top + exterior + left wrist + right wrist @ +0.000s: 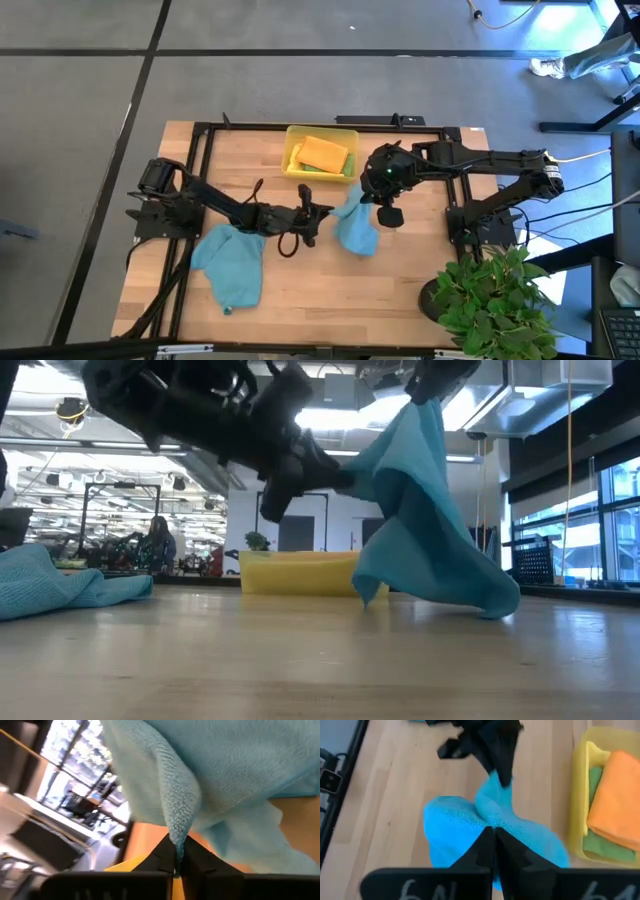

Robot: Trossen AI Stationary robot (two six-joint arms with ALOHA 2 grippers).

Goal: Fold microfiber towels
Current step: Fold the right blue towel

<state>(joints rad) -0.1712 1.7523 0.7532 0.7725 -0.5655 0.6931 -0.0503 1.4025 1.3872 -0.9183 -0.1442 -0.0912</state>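
Jaws of both the left gripper (176, 865) and right gripper (494, 851) pinch 1 hanging teal towel (356, 226), closed tight on its fabric.

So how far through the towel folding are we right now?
Done: the orange towel lies folded in the yellow tray, on a green one and a yellow one. In hand: the left gripper and right gripper are both shut on one teal towel, lifted with its lower edge on the table. Left: that towel, plus the second teal towel crumpled near the left arm.
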